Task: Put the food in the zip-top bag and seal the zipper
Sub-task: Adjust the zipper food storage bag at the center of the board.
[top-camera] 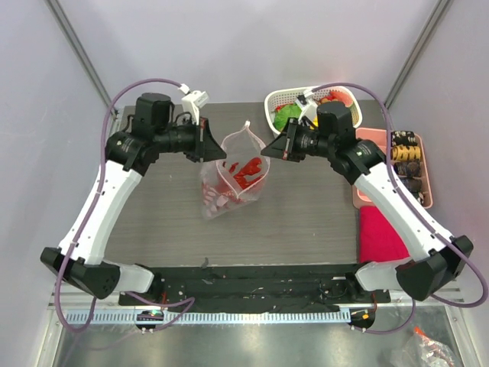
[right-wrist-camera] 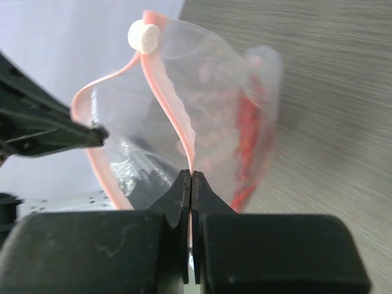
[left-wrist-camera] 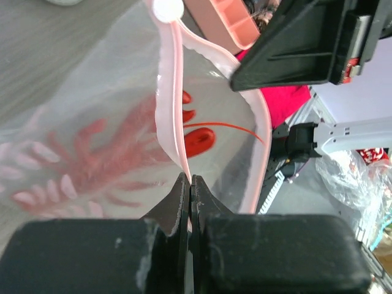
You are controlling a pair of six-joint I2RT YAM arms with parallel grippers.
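Observation:
The clear zip-top bag (top-camera: 229, 183) hangs mid-table with its mouth held apart by both grippers. My left gripper (top-camera: 223, 153) is shut on the left side of the pinkish zipper (left-wrist-camera: 174, 92), the strip pinched between its jaws (left-wrist-camera: 190, 180). Facing it, my right gripper (top-camera: 265, 151) is shut on the opposite strip (right-wrist-camera: 168, 110), seen up close (right-wrist-camera: 191, 177). A white slider (right-wrist-camera: 143, 37) sits at the far end of the mouth. A red lobster lies inside the bag. More food, a green fruit (top-camera: 286, 115) and red pieces (top-camera: 336, 98), sits in the white basket (top-camera: 279, 98).
A pink compartment tray (top-camera: 370, 141) with dark brown items stands at the right edge, just behind the right arm. A magenta cloth (top-camera: 378, 233) lies in front of it. The white basket is at the back, close to the right wrist.

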